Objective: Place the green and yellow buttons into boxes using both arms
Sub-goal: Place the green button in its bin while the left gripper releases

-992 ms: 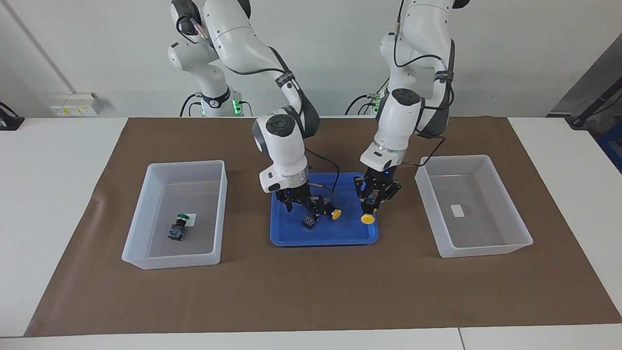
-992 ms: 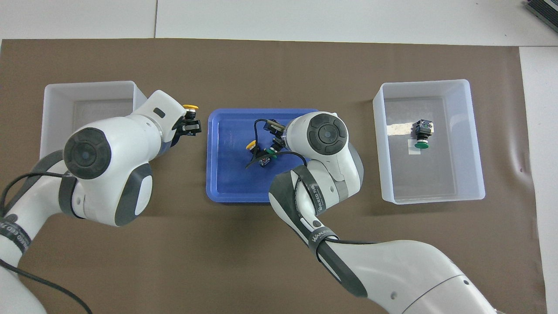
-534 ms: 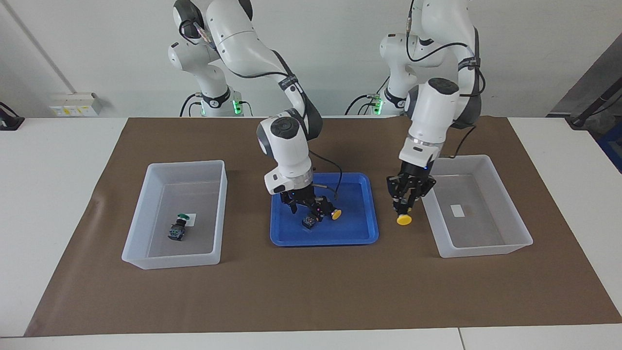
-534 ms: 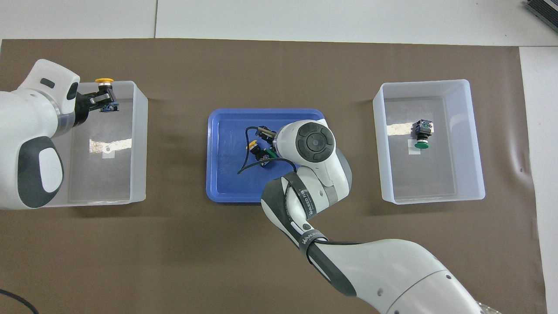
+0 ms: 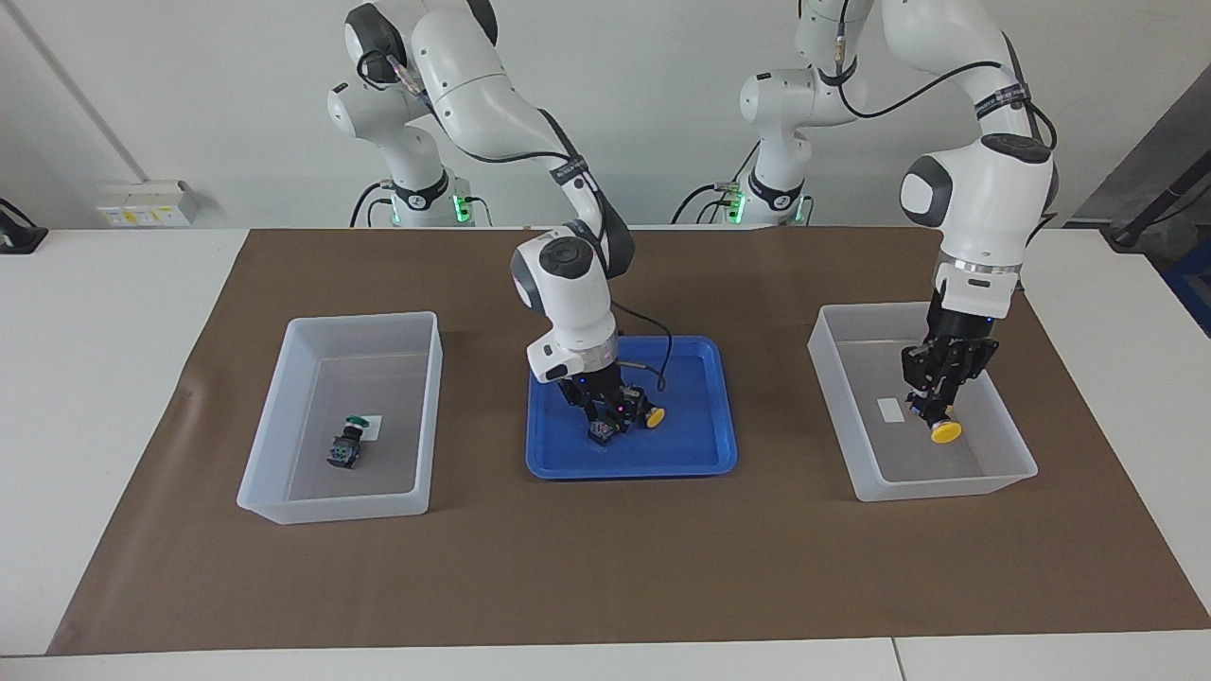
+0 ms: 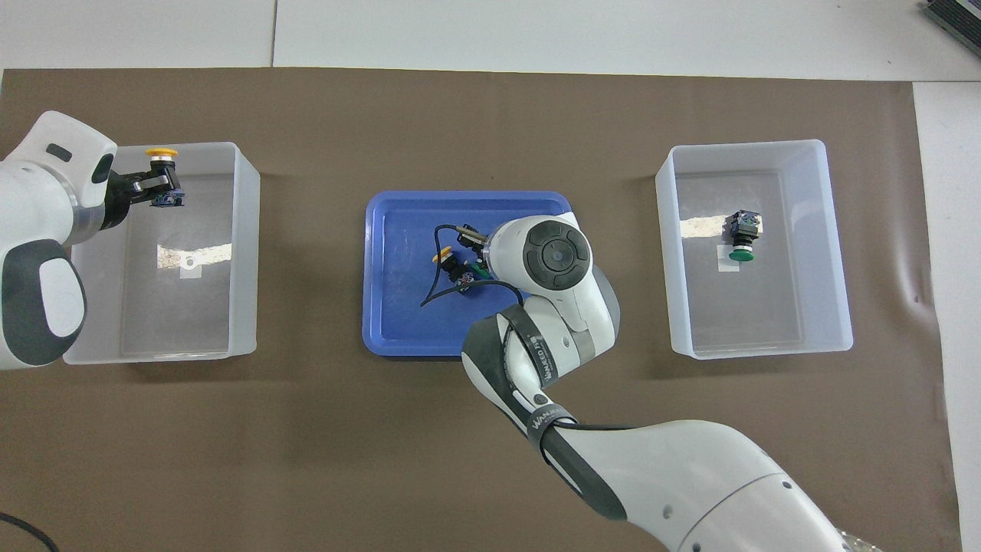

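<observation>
- A brown mat [image 5: 605,567] covers most of the white table [image 5: 95,378].
- A blue tray [image 5: 700,454] lies at the middle of the mat.
- A wall socket box [image 5: 147,201] sits by the wall at the right arm's end.
- A small white label [image 6: 186,270] lies on one box's floor.

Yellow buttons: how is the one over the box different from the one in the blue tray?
The held yellow button hangs in the left gripper, up off the floor; the tray yellow button lies loose in the blue tray.
The held yellow button has its cap facing the front camera, over the clear box; the tray yellow button lies on its side beside the right gripper.
Both have round yellow caps on dark bodies.
</observation>
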